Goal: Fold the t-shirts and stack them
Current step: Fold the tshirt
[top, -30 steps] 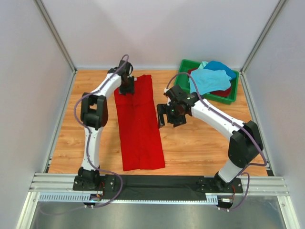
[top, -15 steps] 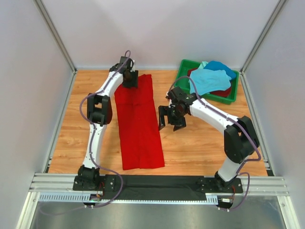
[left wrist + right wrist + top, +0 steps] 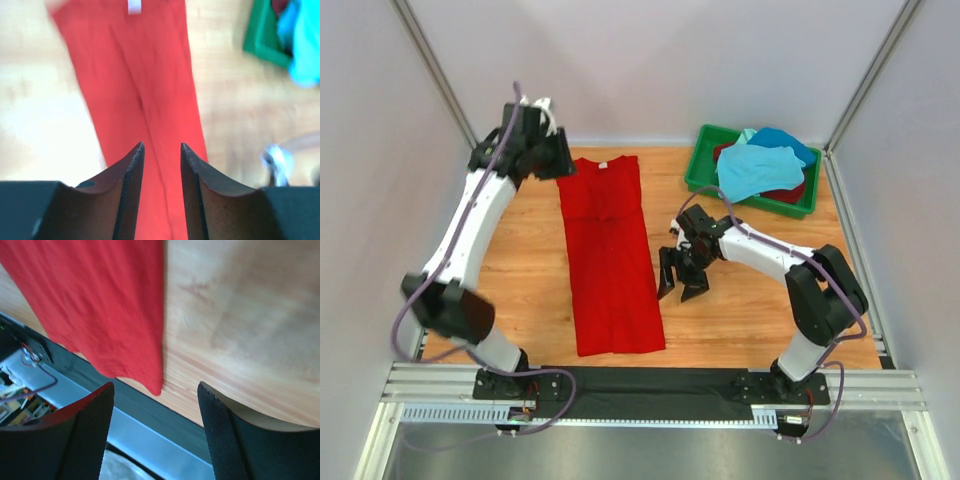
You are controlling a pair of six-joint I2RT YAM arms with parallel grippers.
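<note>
Left gripper [image 3: 161,146] parted, empty — red t-shirt [image 3: 145,75] beyond it blurred, top cropped.

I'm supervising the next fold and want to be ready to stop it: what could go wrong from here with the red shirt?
The right gripper hangs open right at the red shirt's right edge; closing there may miss the cloth, or pinch only the top layer and undo the lengthwise fold. The left gripper is up off the cloth, so a one-sided lift could twist the long strip.
</note>
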